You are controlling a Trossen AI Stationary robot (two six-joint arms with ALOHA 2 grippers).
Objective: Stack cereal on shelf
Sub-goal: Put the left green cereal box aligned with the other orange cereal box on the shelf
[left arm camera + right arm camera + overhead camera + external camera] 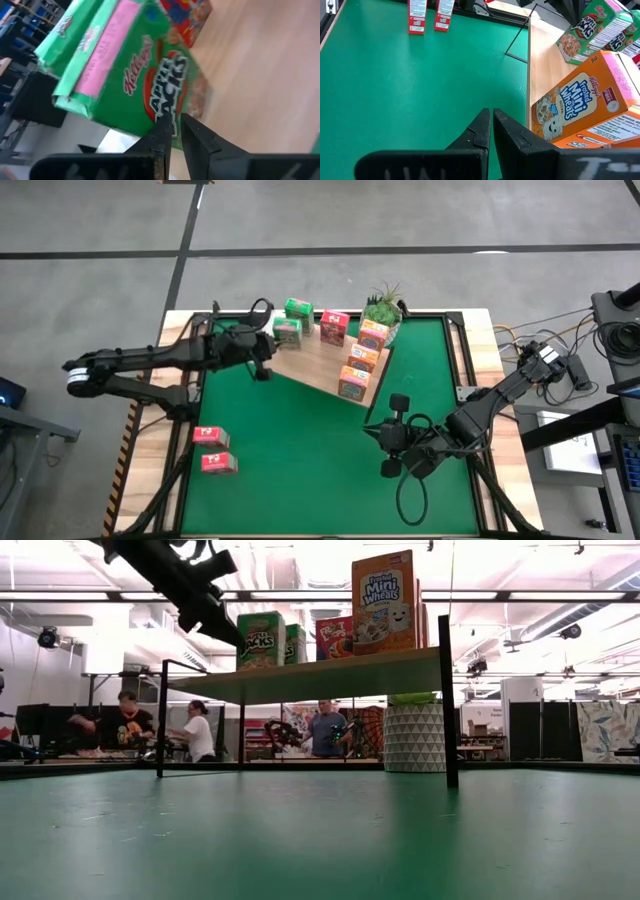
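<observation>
The shelf (320, 365) is a light-wood board on a thin black frame above the green mat. Cereal boxes stand on it: two green (287, 330), one pink-red (334, 327) and three orange (362, 357). Two more pink-red boxes (211, 437) stand on the mat at the near left. My left gripper (175, 125) is shut at the shelf's left end, its tips right in front of the nearer green Apple Jacks box (130, 75). My right gripper (492, 117) hangs shut over the mat, near the shelf's right end and an orange Mini Wheats box (580, 107). My left gripper points slanting down from the table's left at the green box's printed front face (165, 107), low on the box. Its fingertips (165, 131) overlap that face in the wrist view, but I cannot tell whether they touch it. The box stands on the shelf board.
A potted green plant (382, 308) stands at the shelf's far right corner, its patterned pot (415, 735) under the board in the low view. Black frame posts (449, 700) rise at the shelf's corners. People work at desks beyond the table. Open mat lies between the arms.
</observation>
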